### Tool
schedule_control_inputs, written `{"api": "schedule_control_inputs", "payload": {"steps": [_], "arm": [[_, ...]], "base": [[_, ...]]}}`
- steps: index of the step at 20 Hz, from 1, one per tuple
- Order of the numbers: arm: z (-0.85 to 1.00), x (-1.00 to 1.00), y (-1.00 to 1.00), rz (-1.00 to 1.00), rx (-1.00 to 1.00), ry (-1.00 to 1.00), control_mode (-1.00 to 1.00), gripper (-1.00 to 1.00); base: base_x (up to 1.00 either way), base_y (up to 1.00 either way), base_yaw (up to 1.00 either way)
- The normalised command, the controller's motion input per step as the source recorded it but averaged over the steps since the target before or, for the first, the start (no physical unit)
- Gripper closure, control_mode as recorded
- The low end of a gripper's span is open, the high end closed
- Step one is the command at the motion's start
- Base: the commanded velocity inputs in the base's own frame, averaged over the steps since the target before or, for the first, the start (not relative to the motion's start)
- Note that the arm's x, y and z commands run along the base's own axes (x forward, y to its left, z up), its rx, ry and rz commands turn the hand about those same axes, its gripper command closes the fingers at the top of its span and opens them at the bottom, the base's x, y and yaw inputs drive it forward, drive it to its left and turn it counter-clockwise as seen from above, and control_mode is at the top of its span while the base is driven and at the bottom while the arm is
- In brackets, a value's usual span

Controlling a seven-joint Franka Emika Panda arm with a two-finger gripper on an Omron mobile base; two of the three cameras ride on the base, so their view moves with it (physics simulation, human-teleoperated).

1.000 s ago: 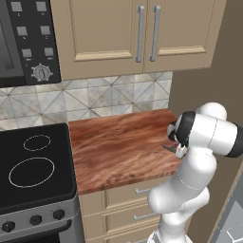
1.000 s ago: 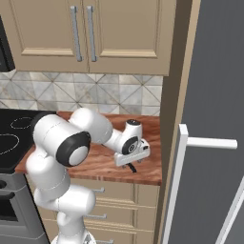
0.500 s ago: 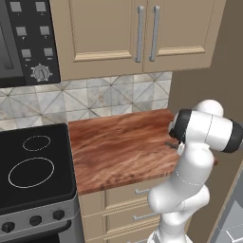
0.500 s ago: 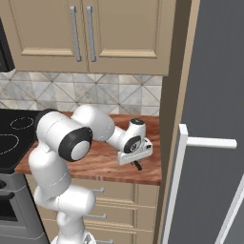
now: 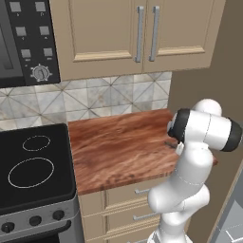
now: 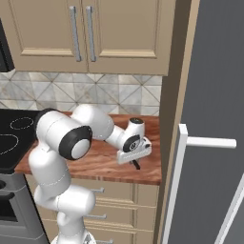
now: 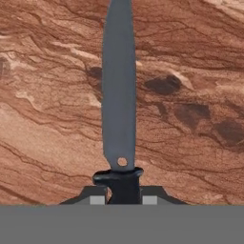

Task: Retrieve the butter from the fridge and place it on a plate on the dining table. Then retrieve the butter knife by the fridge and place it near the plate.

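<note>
The butter knife is held just above the reddish wood counter, its dark blade pointing away from the hand. My gripper is shut on its black handle, one fingertip on each side. From the right base view the gripper points down at the counter's right end, with the knife a dark sliver under it, close to the fridge. The butter, the plate and the dining table are out of view.
The fridge's white bar handle juts out just right of the hand. A black stovetop borders the counter on the left. Beige cabinets hang overhead, and drawers sit below the counter.
The jaws have closed from wide open onto the knife's handle. The hand rose slightly over the counter's right end.
</note>
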Motion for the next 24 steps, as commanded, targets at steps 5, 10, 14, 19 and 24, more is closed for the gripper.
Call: {"api": "schedule_control_inputs", "payload": {"steps": [5,10,14,19,24], "arm": [[0.34,-0.08,0.31,-0.05,-0.02,-0.05,-1.00,1.00],[0.76,-0.03,0.53,-0.11,-0.02,-0.03,-1.00,1.00],[0.84,-0.34,0.49,-0.31,0.13,0.00,-1.00,1.00],[0.88,-0.81,0.60,-0.34,0.01,-0.04,-1.00,1.00],[0.81,-0.79,0.48,-0.36,0.00,0.00,-1.00,1.00]], "base": [[0.00,0.00,0.00],[0.00,0.00,0.00],[0.00,0.00,0.00],[0.00,0.00,0.00],[0.00,0.00,0.00]]}}
